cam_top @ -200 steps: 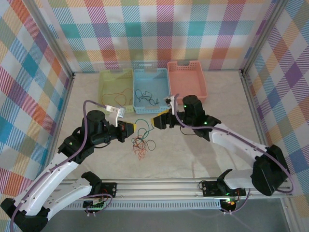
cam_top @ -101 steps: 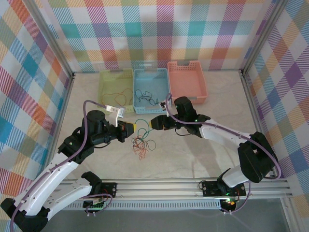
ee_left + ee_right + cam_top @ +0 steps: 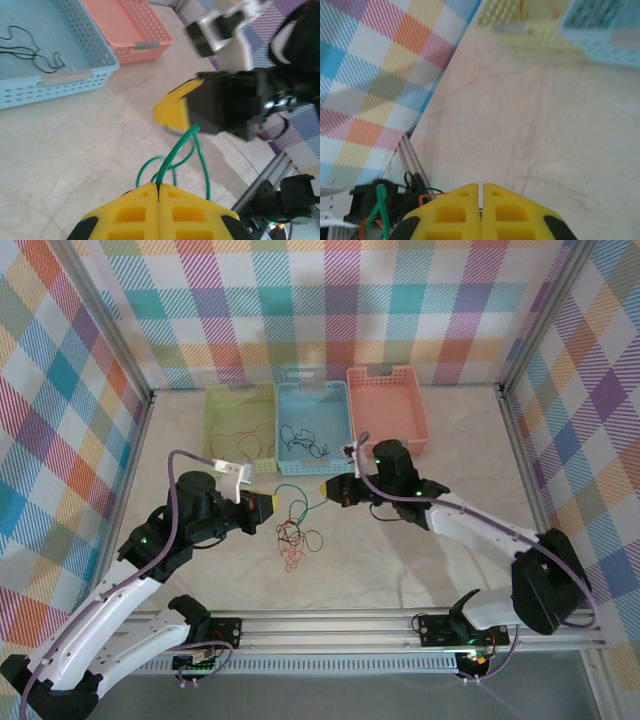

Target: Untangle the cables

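**Top view.** Your left hand, just left of frame centre, is clamped on the green cable. In the left wrist view the strand leaves the seam between its yellow fingers. Your right hand faces it from the right with its fingers pressed together. The green cable runs up to that hand's tip, but you cannot tell whether it is pinched there.

The tangled cables, orange-red and black, hang knotted in the air just below both hands. Other strands rest in the green basket and the blue basket at upper centre.

**Handling.** Expect the cables to be light, limp and a little springy, and likely to slip between the fingers. Take hold near a free end, clear of the knot. Draw the strands apart gently so the loops do not tighten.
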You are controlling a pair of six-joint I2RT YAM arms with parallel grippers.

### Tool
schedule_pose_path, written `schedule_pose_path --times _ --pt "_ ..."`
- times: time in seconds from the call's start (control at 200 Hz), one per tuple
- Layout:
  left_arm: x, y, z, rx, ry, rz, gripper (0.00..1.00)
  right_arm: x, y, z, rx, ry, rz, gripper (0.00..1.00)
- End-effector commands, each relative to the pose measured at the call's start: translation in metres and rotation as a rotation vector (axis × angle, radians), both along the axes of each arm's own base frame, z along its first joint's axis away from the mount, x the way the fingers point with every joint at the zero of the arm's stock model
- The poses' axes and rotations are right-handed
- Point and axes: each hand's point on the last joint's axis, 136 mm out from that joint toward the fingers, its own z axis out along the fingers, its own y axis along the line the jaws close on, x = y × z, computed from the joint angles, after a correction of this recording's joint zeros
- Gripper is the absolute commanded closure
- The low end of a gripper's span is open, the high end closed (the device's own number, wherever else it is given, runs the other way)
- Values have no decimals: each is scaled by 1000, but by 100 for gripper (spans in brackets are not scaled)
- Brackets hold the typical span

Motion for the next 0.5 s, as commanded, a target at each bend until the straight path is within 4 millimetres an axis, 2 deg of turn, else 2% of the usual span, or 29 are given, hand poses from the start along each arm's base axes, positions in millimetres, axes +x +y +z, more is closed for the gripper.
schedule_pose_path --times 0.0,0.19,0.345,0.495 --pt "-2 25 -8 27 13 121 100 25 -45 14 -10 -89 -188 100" --pt "-17 59 -14 32 -3 241 100 42 -116 14 -18 -102 -421 100" --pt "-27 79 -15 36 -26 301 100 46 -160 6 -48 -105 -560 100" --pt "-32 93 -12 41 -46 350 100 50 -194 -5 -44 -68 -662 100"
